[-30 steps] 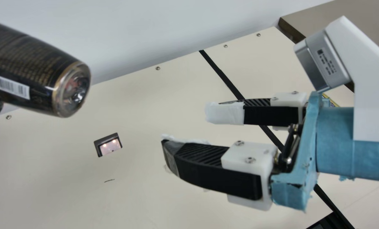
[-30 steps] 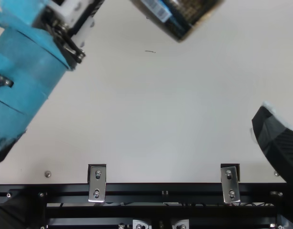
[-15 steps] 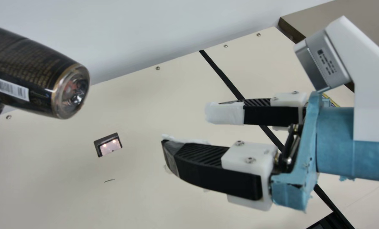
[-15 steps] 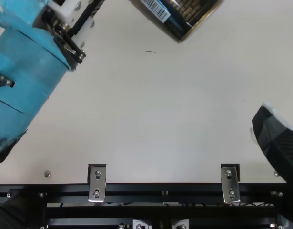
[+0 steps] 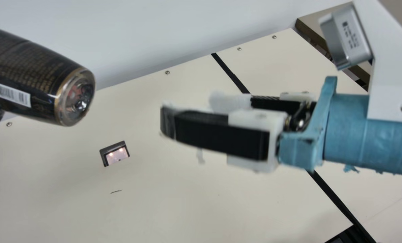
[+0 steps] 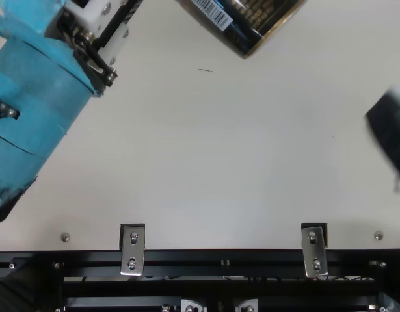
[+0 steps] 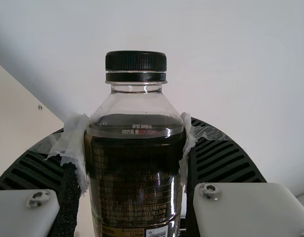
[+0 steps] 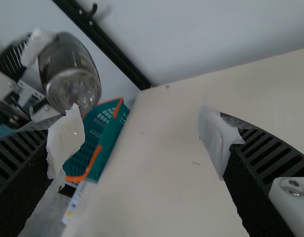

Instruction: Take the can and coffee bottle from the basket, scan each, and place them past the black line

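Up the main view my right gripper has shifted, fingers wide apart and empty; my left gripper has the coffee bottle clamped between its fingers, tilted above the table.

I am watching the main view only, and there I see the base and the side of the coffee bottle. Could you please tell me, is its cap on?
Observer: Yes, in the left wrist view the black cap is on the coffee bottle, between the fingers of the left hand.
Operator: Thank you. And where is the basket, please?
Observer: In the right wrist view, the green basket with orange parts is by the edge of the table.
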{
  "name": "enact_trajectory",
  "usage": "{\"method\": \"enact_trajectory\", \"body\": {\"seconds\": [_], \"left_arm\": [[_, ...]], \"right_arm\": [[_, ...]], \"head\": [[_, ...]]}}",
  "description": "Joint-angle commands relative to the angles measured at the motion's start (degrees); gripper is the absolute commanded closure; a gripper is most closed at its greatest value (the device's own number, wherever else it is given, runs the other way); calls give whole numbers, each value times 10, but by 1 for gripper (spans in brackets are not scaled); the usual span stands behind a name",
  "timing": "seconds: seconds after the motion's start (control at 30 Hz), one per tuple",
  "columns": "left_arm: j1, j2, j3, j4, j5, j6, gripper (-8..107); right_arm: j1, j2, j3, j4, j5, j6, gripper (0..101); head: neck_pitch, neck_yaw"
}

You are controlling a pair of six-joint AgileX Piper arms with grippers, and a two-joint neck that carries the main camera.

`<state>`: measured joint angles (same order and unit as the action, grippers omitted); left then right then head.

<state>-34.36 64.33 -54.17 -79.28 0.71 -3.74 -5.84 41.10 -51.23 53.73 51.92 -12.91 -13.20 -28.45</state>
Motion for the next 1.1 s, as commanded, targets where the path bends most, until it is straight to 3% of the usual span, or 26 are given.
{"method": "enact_trajectory", "body": {"seconds": [0.0,0.17,0.2,0.37,0.8,1.07], "left_arm": [[0,0,0,0,0,0,89],[0,0,0,0,0,0,89],[0,0,0,0,0,0,89],[0,0,0,0,0,0,89],[0,0,0,0,0,0,89],[0,0,0,0,0,0,89]], "right_arm": [[-4,-2,8,41,-51,69,0],[-22,-5,25,88,-96,211,0],[-17,-4,24,76,-83,121,0],[-22,-5,24,91,-101,202,0],[-3,8,41,105,-85,236,0],[75,41,48,118,-145,279,0]], "head": [[0,-9],[0,-9],[0,-9],[0,-9],[0,-9],[0,-9]]}}
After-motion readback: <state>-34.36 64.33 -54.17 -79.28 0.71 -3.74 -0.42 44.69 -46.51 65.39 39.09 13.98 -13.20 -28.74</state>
